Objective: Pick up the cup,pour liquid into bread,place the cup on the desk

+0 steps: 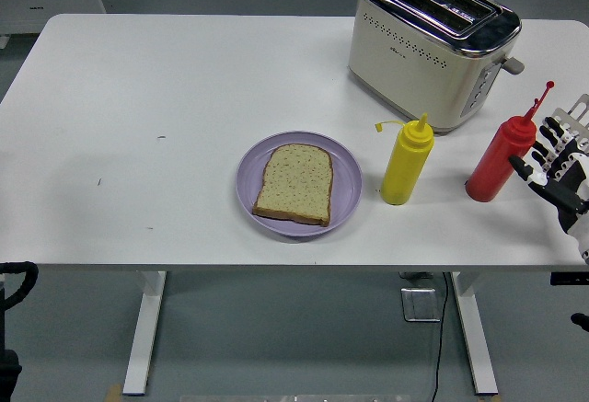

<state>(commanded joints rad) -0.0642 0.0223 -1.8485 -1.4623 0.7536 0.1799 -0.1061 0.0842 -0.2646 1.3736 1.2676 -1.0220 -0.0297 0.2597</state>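
Observation:
A slice of bread [294, 184] lies on a purple plate [345, 178] near the table's front middle. A yellow squeeze bottle [407, 162] stands upright just right of the plate. A red squeeze bottle [502, 157] stands upright further right. No cup shows; the two bottles are the only pourable things. My right hand [555, 156] is at the right edge, fingers spread, just right of the red bottle and not holding it. My left arm [14, 278] rests below the table's edge at the lower left.
A cream and chrome toaster [431, 45] stands at the back right, behind the two bottles. The white table [138, 126] spreads out to the left of the plate. A cable hangs below the table on the right.

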